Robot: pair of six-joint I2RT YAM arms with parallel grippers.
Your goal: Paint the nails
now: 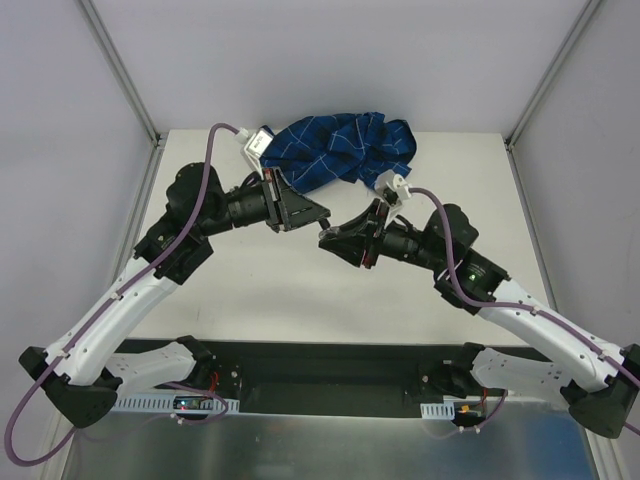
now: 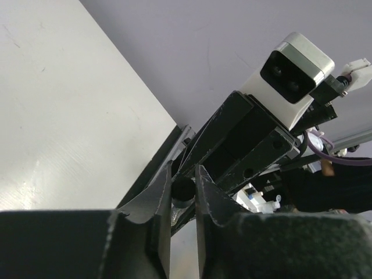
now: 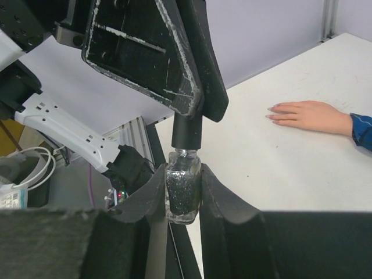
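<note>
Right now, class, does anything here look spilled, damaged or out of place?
No spill shows. The blue checked sleeve, bunched in a heap at the back, looks untidy, and the left gripper shows white scuffing along its edges. The right gripper holds the bottle, the left its cap.

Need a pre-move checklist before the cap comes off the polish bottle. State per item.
1. Right tool shut on bottle: ok.
2. Left tool shut on cap: ok.
3. Cap loosened: cannot tell.
4. Brush condition: cannot tell, hidden inside the bottle.
5. Dummy hand flat on table, apart from both tools: ok.
6. Nails unpainted: cannot tell, too small.
</note>
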